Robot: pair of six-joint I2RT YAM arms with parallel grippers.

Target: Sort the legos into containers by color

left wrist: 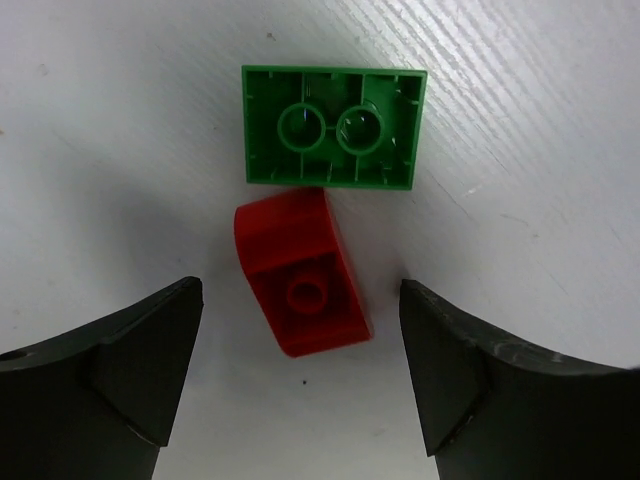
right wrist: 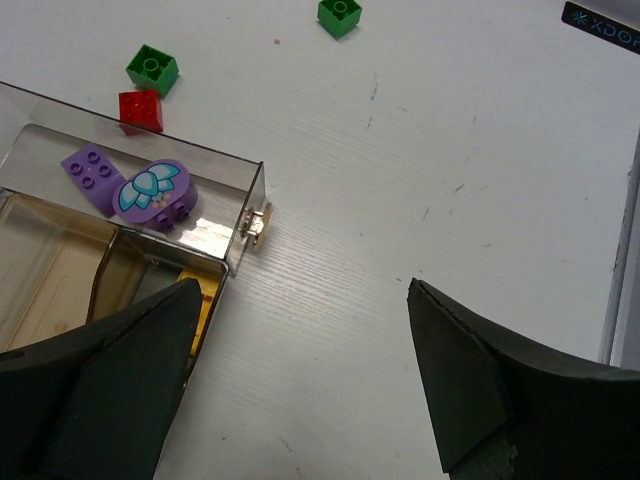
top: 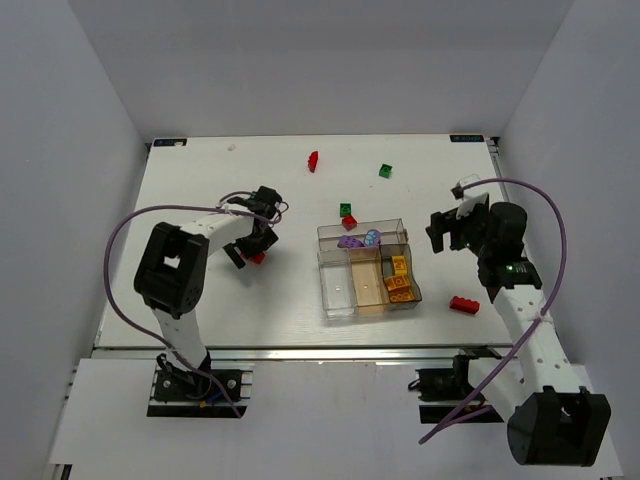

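Observation:
My left gripper (left wrist: 300,385) is open, low over the table, with a red sloped lego (left wrist: 300,272) lying between its fingers and just ahead of the tips. An upside-down green lego (left wrist: 333,125) touches the red one's far end. In the top view the left gripper (top: 250,246) is left of the clear compartment tray (top: 338,292), with the red lego (top: 257,258) beside it. The tray holds lilac pieces (top: 350,241) and yellow-orange legos (top: 398,276). My right gripper (top: 446,232) is open and empty, just right of the tray (right wrist: 245,215).
A green lego (top: 346,209) and a red lego (top: 349,222) lie behind the tray. A red lego (top: 313,160) and a green lego (top: 385,170) lie farther back. Another red lego (top: 463,304) lies right of the tray.

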